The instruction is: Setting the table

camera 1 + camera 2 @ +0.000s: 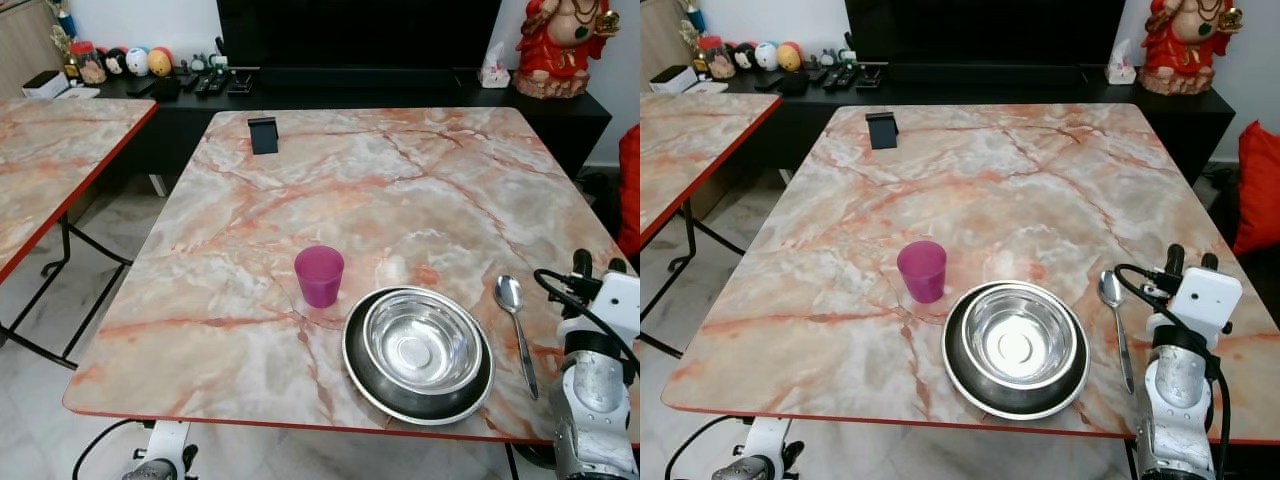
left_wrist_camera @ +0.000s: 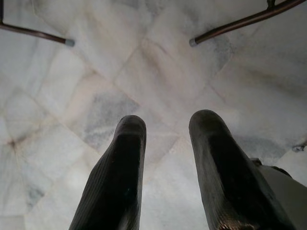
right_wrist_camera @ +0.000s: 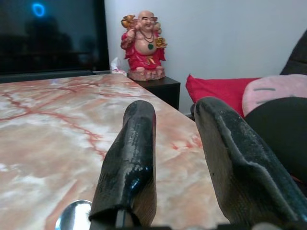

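Note:
On the marble table [image 1: 400,180], a steel bowl [image 1: 422,343] rests inside a dark plate [image 1: 372,378] near the front edge. A purple cup [image 1: 319,275] stands upright just left of the plate. To the plate's right lies a metal spoon [image 1: 515,325], its bowl end pointing away from me. My right gripper [image 1: 600,265] hovers just right of the spoon, open, with nothing between its fingers; the spoon's bowl [image 3: 74,215] lies beside one finger. My left gripper [image 2: 168,122] hangs below the table over the floor, open and empty.
A small black stand [image 1: 263,134] sits at the table's far left. A second marble table [image 1: 50,150] stands to the left. Behind is a dark cabinet [image 1: 400,85] with a red statue [image 1: 560,45] and remotes. A red cushion [image 1: 1258,180] is at the right.

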Robot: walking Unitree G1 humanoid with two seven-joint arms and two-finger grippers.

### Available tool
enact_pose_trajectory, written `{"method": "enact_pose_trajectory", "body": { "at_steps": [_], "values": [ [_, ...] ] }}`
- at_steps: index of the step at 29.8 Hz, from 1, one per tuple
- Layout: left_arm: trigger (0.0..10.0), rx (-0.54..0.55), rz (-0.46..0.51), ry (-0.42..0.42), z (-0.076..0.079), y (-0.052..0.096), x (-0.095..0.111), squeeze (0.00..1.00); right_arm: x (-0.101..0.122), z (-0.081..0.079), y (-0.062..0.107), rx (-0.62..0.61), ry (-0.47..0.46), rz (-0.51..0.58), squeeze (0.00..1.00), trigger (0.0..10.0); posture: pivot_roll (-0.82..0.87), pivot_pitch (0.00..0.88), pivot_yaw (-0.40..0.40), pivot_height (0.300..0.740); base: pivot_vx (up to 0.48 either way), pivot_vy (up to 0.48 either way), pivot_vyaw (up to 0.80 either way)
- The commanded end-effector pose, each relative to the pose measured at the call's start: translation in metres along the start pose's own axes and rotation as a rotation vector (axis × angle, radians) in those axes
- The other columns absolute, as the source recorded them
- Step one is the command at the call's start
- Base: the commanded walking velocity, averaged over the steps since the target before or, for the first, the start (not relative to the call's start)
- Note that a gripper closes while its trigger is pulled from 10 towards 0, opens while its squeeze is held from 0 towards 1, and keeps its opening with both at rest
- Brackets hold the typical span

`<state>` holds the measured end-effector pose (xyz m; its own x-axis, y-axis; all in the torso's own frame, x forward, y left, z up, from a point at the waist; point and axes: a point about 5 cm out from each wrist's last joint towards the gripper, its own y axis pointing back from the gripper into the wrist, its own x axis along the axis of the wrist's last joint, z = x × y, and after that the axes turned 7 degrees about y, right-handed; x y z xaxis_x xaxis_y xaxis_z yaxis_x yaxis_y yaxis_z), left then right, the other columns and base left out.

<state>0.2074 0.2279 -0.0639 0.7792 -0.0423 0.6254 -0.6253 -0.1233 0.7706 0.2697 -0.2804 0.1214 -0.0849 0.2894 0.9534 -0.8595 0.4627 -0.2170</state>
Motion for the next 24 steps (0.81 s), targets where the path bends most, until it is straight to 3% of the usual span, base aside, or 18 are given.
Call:
{"method": "enact_pose_trajectory", "body": {
  "at_steps": [1, 6, 15, 24],
  "values": [
    [10.0, -0.006, -0.022, -0.029, -0.001, 0.0, -0.002, 0.0, 0.007, 0.003, -0.001, -0.023, -0.017, 0.034, 0.0, 10.0, -0.1, 0.0, 0.076, 0.74, 0.0, 0.0, 0.0],
    [10.0, 0.0, -0.025, -0.008, -0.002, 0.0, -0.003, 0.0, 0.011, 0.002, -0.004, -0.024, -0.024, 0.049, 0.0, 10.0, -0.07, 0.0, 0.061, 0.74, 0.0, 0.0, 0.0],
    [10.0, 0.031, -0.066, 0.011, -0.016, 0.004, -0.014, 0.0, 0.01, -0.004, -0.008, 0.009, -0.014, 0.04, 0.0, 10.0, -0.06, 0.0, 0.043, 0.74, 0.0, 0.275, 0.0],
    [10.0, 0.038, -0.086, 0.007, -0.024, 0.006, -0.019, 0.0, 0.004, 0.002, -0.002, -0.008, -0.007, 0.012, 0.0, 10.0, -0.08, 0.0, 0.058, 0.74, -0.027, 0.335, 0.0]
  ]
}}
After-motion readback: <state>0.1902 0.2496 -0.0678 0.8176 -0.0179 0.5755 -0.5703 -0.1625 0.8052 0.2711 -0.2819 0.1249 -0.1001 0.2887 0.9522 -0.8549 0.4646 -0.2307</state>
